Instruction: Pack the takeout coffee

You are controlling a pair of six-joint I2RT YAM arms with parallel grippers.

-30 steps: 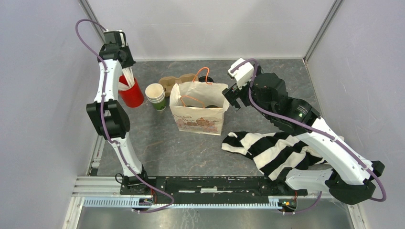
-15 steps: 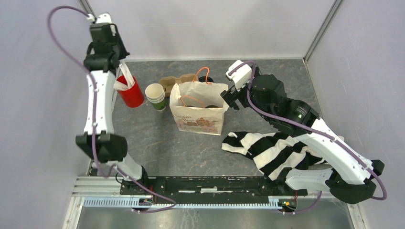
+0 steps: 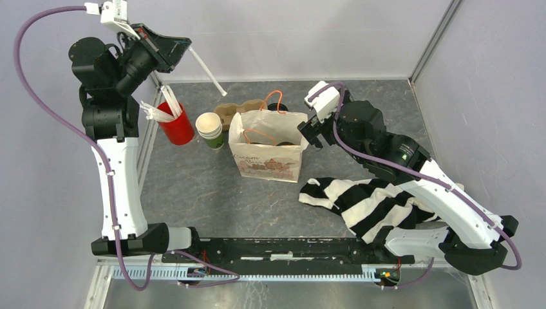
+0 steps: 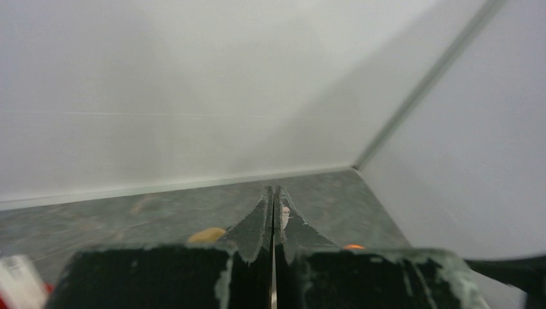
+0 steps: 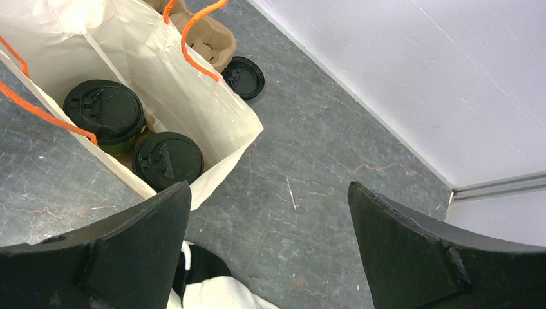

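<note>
Raised high since a second ago, the left claw (image 3: 182,46) is clamped on a thin white straw (image 3: 207,69), the right claw (image 3: 313,134) held apart beside the white paper bag (image 3: 267,164) where two black-lidded green paper cups (image 5: 103,111) are stood, judged light, crushable, best gripped round the wall.

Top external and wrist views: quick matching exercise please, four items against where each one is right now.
1. white straw
2. lidded cups
3. loose black lid
4. striped cloth

A. inside the paper bag
B. on the table, under the right arm
C. on the table behind the bag, beside the pulp carrier
D. pinched in the shut left gripper, up in the air

Pairs: 1-D, 2-A, 3-C, 4-B.
</note>
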